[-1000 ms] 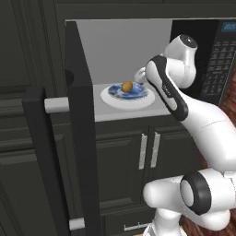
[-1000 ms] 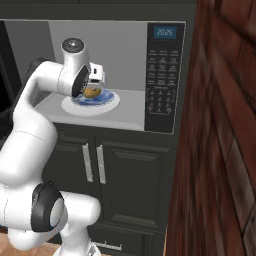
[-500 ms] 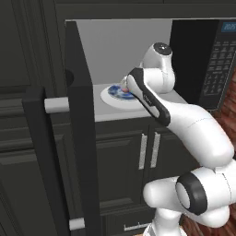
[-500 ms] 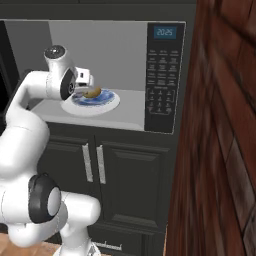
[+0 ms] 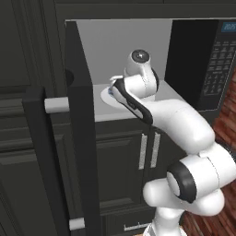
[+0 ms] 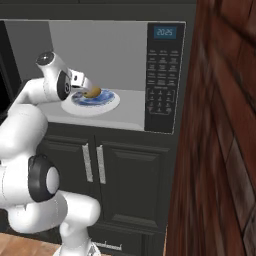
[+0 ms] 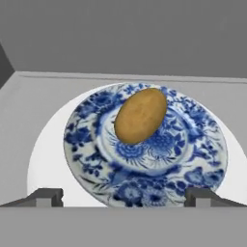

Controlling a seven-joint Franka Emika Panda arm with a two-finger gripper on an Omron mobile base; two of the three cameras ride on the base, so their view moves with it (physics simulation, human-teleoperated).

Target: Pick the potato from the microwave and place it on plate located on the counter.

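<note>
Potato (image 7: 141, 116) on blue-patterned plate (image 7: 87, 159) inside microwave (image 6: 165, 70), door swung open left; gripper (image 7: 123, 197) wide open, empty, just short of plate rim.

You see the potato (image 7: 141, 116) lying on a blue-patterned plate (image 7: 87, 154), which sits on the white turntable (image 7: 46, 154) inside the microwave (image 7: 120, 34). The gripper (image 7: 123, 197) fingertips (image 7: 46, 197) stand wide apart, short of the plate's near rim.
</note>
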